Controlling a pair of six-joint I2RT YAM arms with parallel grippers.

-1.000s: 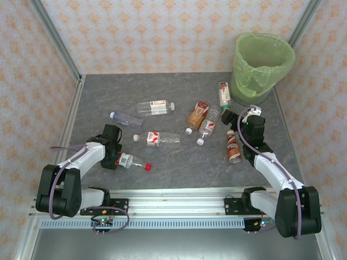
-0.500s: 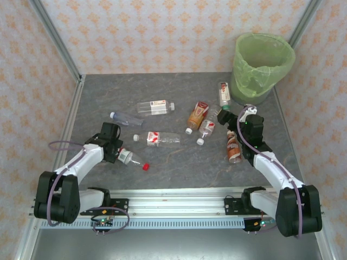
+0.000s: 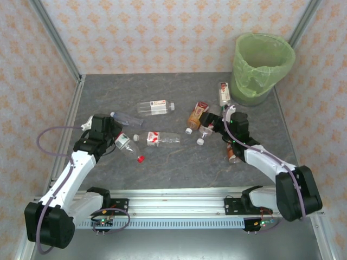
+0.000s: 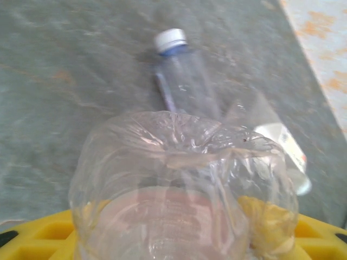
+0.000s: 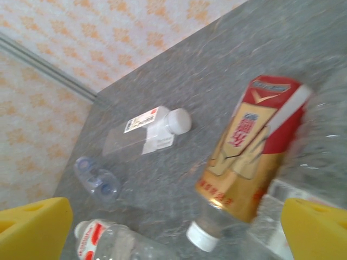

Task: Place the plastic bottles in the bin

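My left gripper [image 3: 115,140] is shut on a clear plastic bottle [image 3: 129,147] with a red cap, held tilted above the table. In the left wrist view its crushed base [image 4: 184,184] sits between the yellow fingers [image 4: 320,238]. My right gripper [image 3: 218,120] stands open and holds nothing, just right of an orange-labelled bottle [image 3: 196,115] and a red-and-white one [image 3: 207,128]. The orange bottle [image 5: 249,151] lies ahead of the right gripper [image 5: 173,233]. The bin [image 3: 263,67], lined with a green bag, stands at the far right corner.
More bottles lie on the grey table [image 3: 179,168]: a white-labelled one [image 3: 154,106], a blue-capped one [image 3: 124,117], a red-and-white one [image 3: 160,138], another white-labelled one [image 3: 223,93] beside the bin, and a brown-labelled one [image 3: 233,153] under the right arm. Patterned walls enclose three sides.
The left gripper closed on the red-capped bottle, lifted it and moved it forward towards the far side. The right gripper moved left towards the orange-labelled bottle.
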